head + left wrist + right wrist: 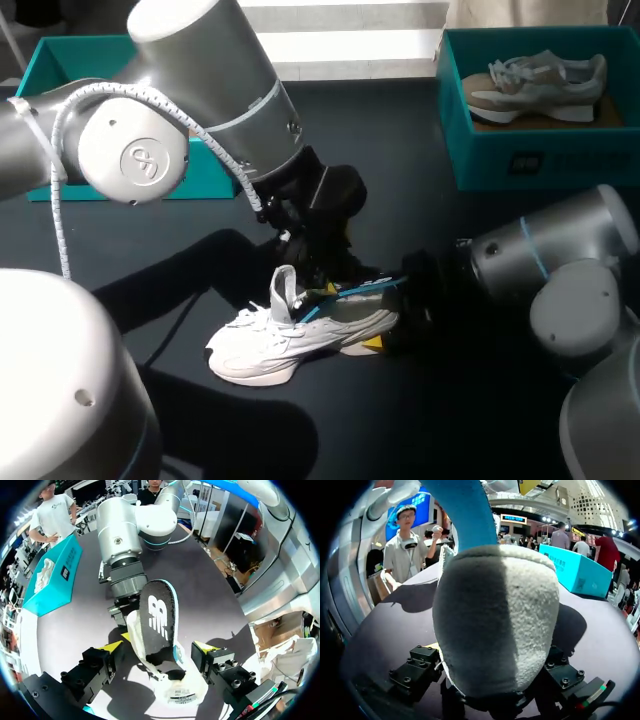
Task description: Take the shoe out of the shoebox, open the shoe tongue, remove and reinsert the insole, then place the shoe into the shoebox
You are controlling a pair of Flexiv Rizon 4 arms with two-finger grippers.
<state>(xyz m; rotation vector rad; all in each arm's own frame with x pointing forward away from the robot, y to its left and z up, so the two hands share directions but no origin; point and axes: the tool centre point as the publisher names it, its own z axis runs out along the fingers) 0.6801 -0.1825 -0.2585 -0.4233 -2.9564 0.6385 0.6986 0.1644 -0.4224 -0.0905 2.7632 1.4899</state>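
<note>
Dark table (440, 420) holds the white shoe (265, 352), already unboxed, heel clamped in my right gripper (388, 322), tongue (284, 290) lifted and black insole (157, 615) standing half out between my left gripper's (157, 647) parted fingers (206, 648), so I judge the insole step midway and boxing still left.

Table (400, 140): dark matte top, near black from above, greyish purple in both wrist views. Surface plain and even, with no markings. Light is bright and comes from overhead. Hard-edged shadows (180, 285) lie on the top, deepest toward the near left.
</note>
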